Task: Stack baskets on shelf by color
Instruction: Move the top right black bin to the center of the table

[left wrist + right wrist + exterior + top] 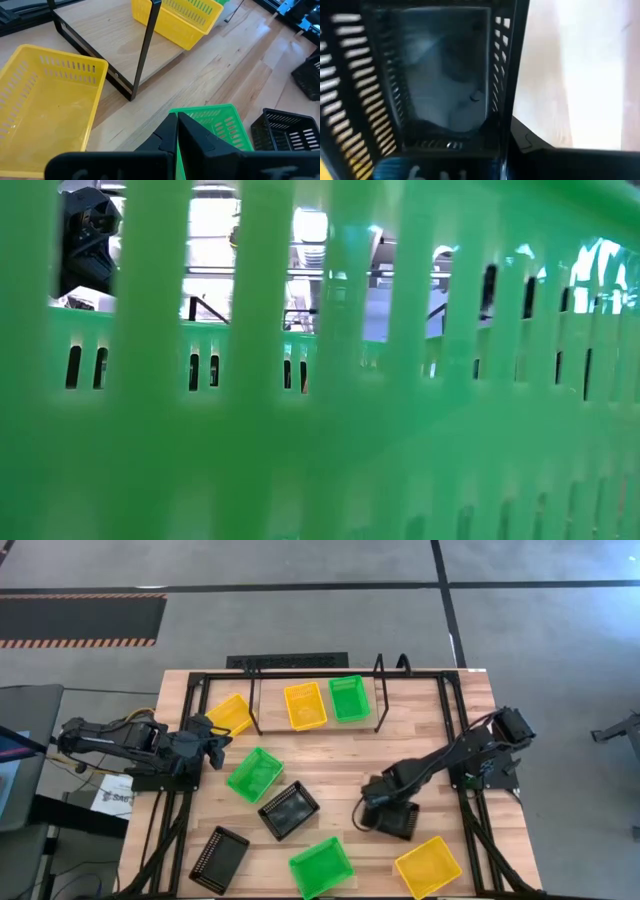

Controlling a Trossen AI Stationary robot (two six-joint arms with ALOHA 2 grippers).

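Step in hand: black basket (399, 820) at lower right of high view being gripped; right gripper (378, 812) pinched on its rim, judged. Left gripper (177, 131) pressed together, idle at left. Next: lift needed, carry to shelf (275, 745) at upper centre.

baskets: 2 on shelf (400, 680) – yellow (305, 705), green (349, 698) | 7 scattered on table
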